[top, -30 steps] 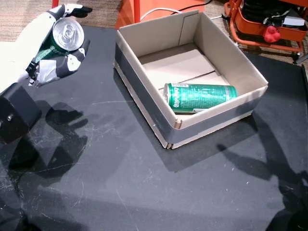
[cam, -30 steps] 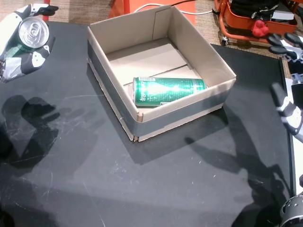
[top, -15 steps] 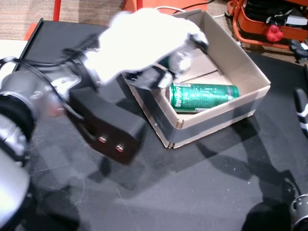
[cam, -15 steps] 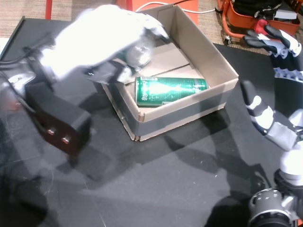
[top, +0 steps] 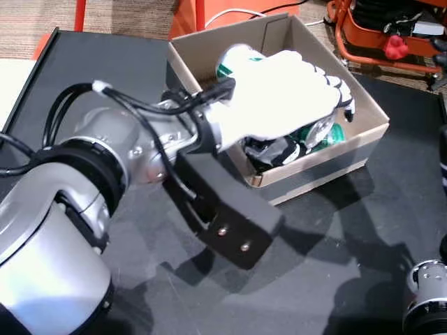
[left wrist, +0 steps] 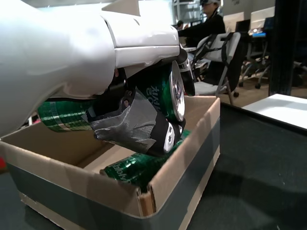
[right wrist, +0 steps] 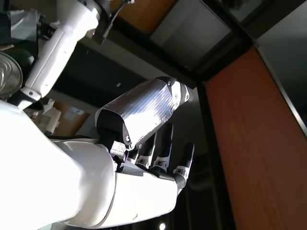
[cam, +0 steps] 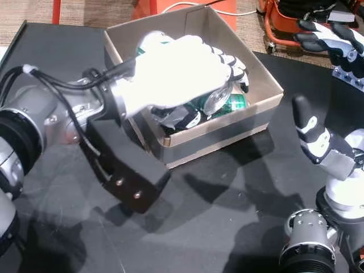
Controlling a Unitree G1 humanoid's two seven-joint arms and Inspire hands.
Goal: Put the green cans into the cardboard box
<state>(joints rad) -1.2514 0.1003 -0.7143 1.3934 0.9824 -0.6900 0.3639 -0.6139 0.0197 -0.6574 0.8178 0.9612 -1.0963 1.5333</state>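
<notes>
Fingers (left wrist: 144,124) of left hand (top: 279,98) grasp a can (left wrist: 158,96) over the box (top: 363,143), above a second can (left wrist: 139,167) lying inside. Lower toward the floor at 12 o'clock, clear of that can, then release. Right hand (cam: 324,142) splayed, empty, over desk (top: 335,230).

In both head views the left hand (top: 283,94) covers most of the held green can (left wrist: 158,98) and of the second can (left wrist: 136,167) lying in the cardboard box (top: 363,143), while the right hand (cam: 327,142) is cut off at the frame's right edge.
</notes>
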